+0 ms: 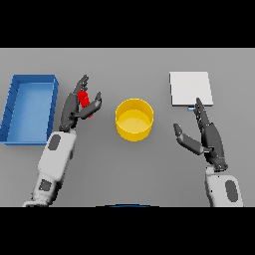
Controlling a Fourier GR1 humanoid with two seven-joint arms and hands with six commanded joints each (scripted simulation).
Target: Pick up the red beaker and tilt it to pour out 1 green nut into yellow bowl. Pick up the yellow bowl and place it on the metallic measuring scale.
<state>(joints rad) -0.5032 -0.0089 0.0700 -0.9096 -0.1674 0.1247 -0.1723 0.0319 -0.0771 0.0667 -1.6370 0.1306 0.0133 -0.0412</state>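
Fingers of the left hand (74,107) stand nearly straight on the left side of the red beaker (85,101), thumb on the right side, so the beaker sits between them; whether they press it or only flank it I cannot tell. From the head view, the beaker lies at about nine o'clock of the yellow bowl (134,119), near but apart. The right hand (205,135) rests at four o'clock of the bowl, fingers straight, thumb spread wide, holding nothing. The metallic measuring scale (191,88) sits at two o'clock of the bowl, just beyond the right fingertips. A blue bin (13,105) lies at nine o'clock, beyond the left hand.

Risks, as I judge them: the beaker is slim, smooth and round, so a loose pinch could let it roll or slip during the lift. Tilting too far could spill more than one nut, or miss the bowl's rim.

The bowl is a smooth, straight-walled cylinder. The scale is a flat, pale square slab.
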